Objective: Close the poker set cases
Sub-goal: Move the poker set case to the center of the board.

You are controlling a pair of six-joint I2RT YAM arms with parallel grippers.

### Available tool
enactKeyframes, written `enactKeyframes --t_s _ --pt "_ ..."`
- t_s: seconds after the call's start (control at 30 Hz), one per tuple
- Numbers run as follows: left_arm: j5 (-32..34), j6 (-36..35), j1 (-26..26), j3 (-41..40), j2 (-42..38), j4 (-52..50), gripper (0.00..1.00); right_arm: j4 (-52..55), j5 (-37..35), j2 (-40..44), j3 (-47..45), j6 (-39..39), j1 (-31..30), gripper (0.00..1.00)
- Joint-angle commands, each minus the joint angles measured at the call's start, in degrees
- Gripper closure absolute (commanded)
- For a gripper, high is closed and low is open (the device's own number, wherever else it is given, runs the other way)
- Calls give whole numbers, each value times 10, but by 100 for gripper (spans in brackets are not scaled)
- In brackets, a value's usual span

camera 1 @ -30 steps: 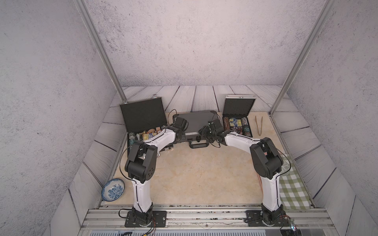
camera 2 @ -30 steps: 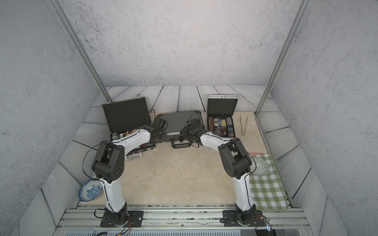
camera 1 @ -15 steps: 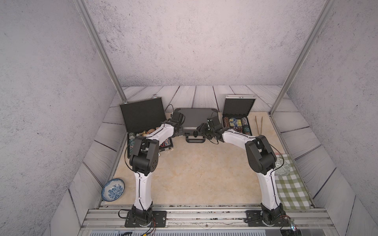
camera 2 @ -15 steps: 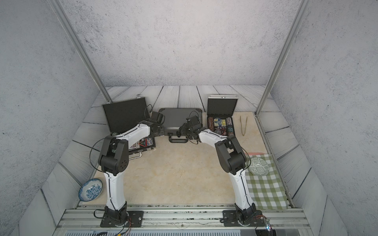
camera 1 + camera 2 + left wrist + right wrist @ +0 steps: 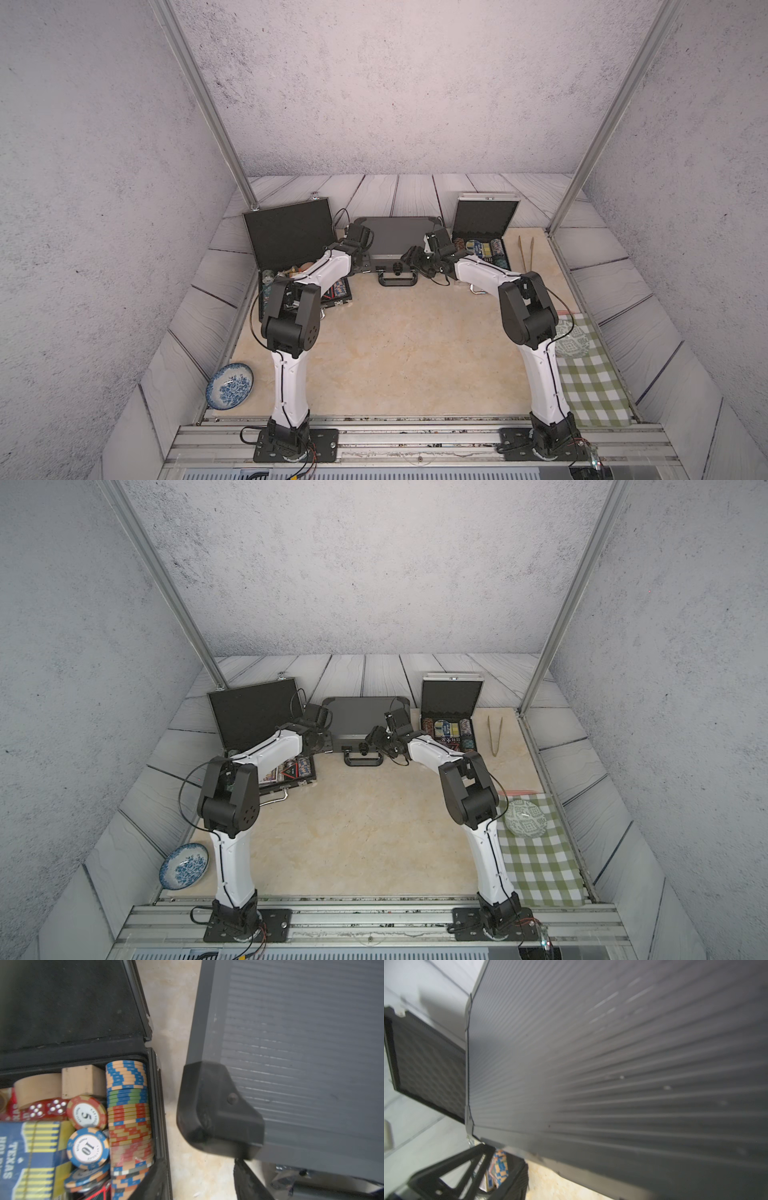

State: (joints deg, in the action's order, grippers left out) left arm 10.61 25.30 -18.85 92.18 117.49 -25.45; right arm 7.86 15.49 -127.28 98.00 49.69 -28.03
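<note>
In a top view: grey ribbed case, centre back, lid down or nearly; latches can't be told. Black case, mid-left, and silver case, mid-right, are open w/ chips showing. Left gripper and right gripper sit at the grey case's front corners, jaws apart, empty. Approx. one of three done.
</note>
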Motion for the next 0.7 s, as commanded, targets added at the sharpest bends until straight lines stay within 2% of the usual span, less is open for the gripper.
enactKeyframes --t_s 0.0,0.2,0.37,0.43,0.5,0.67 --pt "-13 15 4 -20 -60 -29 45 25 18 89 -40 -94 6 30" --pt "-53 34 -9 -97 -133 -20 46 135 -46 203 -112 -207 17 30" --pt "-59 30 -35 -121 -163 -32 46 183 -99 270 -174 -254 56 31" --pt "-64 29 -49 -133 -176 -32 46 209 -145 287 -188 -277 68 32" --pt "-64 22 -66 -147 -184 -32 46 222 -175 299 -205 -277 86 33" --pt "-72 21 -94 -173 -186 -33 46 153 -121 321 -282 -190 161 38"
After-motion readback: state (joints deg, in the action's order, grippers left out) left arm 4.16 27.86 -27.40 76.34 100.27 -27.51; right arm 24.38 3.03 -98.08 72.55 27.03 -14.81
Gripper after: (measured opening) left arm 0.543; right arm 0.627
